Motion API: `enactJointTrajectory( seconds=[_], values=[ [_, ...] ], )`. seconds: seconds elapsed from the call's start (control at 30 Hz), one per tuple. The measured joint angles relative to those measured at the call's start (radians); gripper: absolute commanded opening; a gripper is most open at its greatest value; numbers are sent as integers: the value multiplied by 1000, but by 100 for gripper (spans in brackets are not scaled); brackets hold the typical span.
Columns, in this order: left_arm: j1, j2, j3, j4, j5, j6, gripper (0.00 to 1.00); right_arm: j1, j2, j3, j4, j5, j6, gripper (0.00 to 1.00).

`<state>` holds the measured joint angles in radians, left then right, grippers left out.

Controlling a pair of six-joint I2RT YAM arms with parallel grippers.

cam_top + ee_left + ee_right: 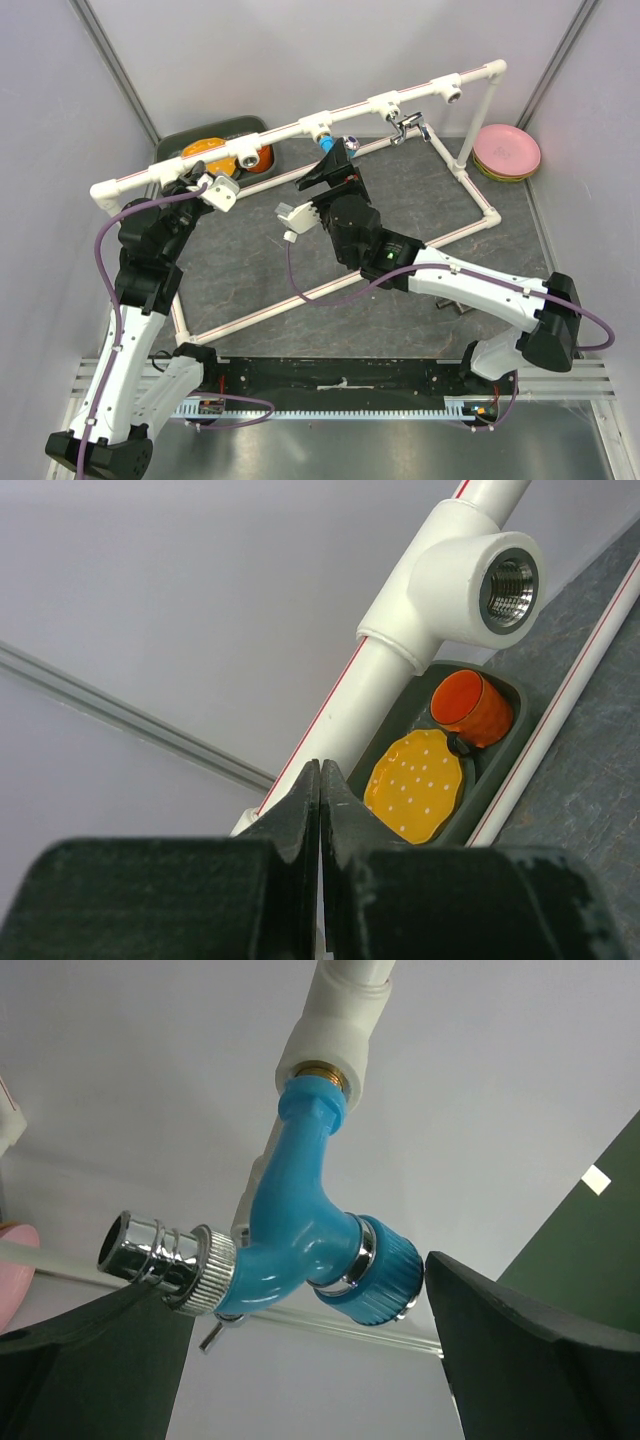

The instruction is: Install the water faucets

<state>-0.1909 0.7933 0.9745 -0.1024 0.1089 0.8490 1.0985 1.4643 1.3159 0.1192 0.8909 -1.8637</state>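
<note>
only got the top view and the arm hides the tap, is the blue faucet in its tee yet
observer: yes, the right wrist view shows the blue faucet screwed into its tee, with a ring of brass thread showing at the joint
operator: are the right jaws on it
observer: no, they stand open either side of it, one by the spout, one by the knob, not clamped
operator: and the left arm
observer: the left jaws are shut on nothing, next to the pipe, short of an empty tee whose metal thread is bare
</note>
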Motion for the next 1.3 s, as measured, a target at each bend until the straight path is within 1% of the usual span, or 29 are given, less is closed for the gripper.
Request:
enactJointTrajectory(
  seconds=[0.23,0.37,0.47,0.5,0.53,0.57,0.63,0.67,0.77,0.93,1.0,1.17,1.3],
  values=[
    [0,0,-2,0,0,0,2,-16,33,4,31,-13,0,97],
    [5,0,-7,-2,0,0,2,-20,47,14,40,-9,-5,88],
    [6,0,-10,-11,0,0,2,-21,51,23,33,-8,-15,72],
    [6,0,-10,-18,0,-1,2,-21,51,25,30,-7,-13,60],
    [6,2,-12,-24,-1,-1,2,-21,51,26,28,-6,-12,53],
    [7,5,-14,-27,-2,-1,2,-21,51,27,24,-5,-8,41],
    [10,14,-16,-31,-2,-1,2,-21,51,27,21,-4,-1,29],
    [10,17,-17,-32,-2,-1,2,-21,51,27,21,-4,1,22],
    [10,18,-17,-32,-2,-2,2,-21,51,27,18,-5,11,17],
    [10,18,-17,-32,-2,-3,2,-21,51,34,4,-8,53,15],
    [11,18,-17,-32,-2,-3,2,-21,51,47,-19,-10,94,13],
    [11,18,-17,-32,-2,-5,2,-22,49,86,-92,-18,272,4],
    [11,18,-17,-32,-1,-7,2,-27,35,101,-136,-37,490,3]
  ],
)
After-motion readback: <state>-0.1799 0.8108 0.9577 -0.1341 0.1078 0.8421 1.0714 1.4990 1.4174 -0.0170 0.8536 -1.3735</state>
